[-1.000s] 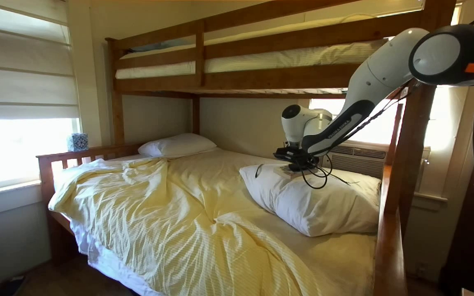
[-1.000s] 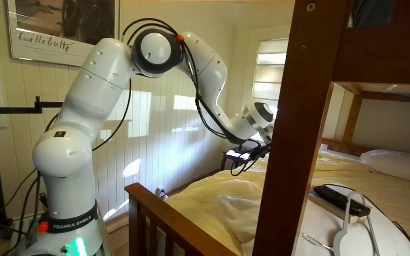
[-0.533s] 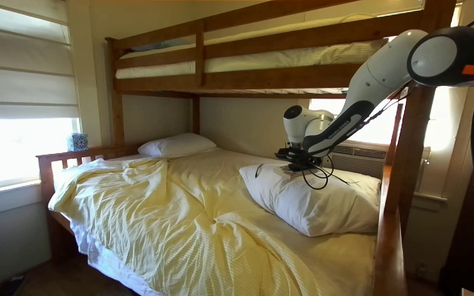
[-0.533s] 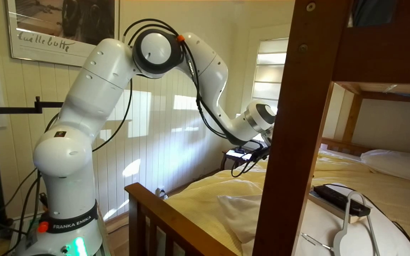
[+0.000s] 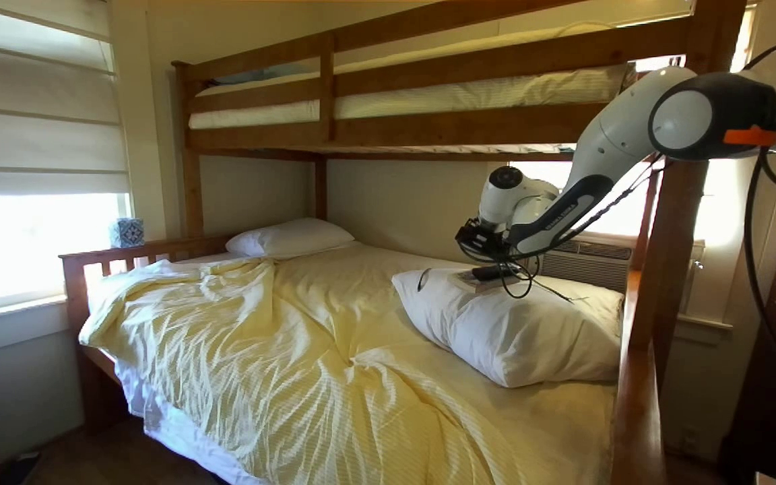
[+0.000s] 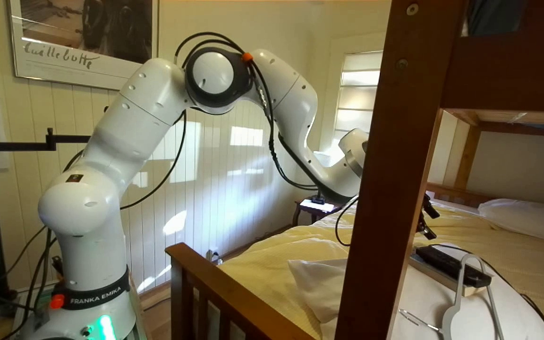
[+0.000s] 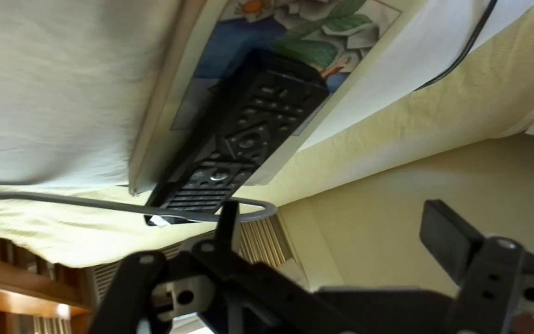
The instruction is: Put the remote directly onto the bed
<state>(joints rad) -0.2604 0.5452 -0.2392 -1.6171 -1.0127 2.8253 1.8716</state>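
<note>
Atop a book [image 7: 306, 44], the black remote [image 7: 248, 132]

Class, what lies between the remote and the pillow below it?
A picture-covered block, perhaps a book: the wrist view shows the remote on it, both exterior views the pillow beneath.
</note>
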